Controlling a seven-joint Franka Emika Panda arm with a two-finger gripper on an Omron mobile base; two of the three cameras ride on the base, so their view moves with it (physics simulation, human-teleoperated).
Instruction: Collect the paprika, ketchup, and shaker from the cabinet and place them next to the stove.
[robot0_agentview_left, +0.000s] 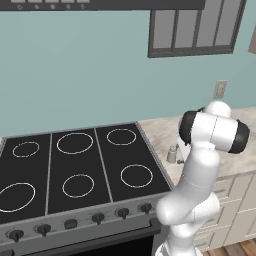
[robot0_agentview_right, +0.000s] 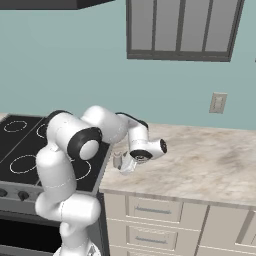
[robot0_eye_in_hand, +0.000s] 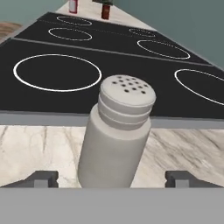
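Stove (robot0_agentview_left: 75, 167) fills the left of the scene, its black glass marked with white rings. Marble counter (robot0_agentview_right: 200, 160) runs to its right. Shaker (robot0_eye_in_hand: 116, 135) stands upright on the counter just beside the stove's right edge. Tool (robot0_eye_in_hand: 113, 178) sits low around it, jaws wide, its fingers (robot0_eye_in_hand: 41, 178) apart from the shaker's sides. Ketchup (robot0_eye_in_hand: 73, 5) and paprika (robot0_eye_in_hand: 105, 10) stand beyond the stove's far side.

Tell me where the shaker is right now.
The shaker stands upright on the marble counter, just off the stove's right edge, between the open pincer's fingertips in the hand view.
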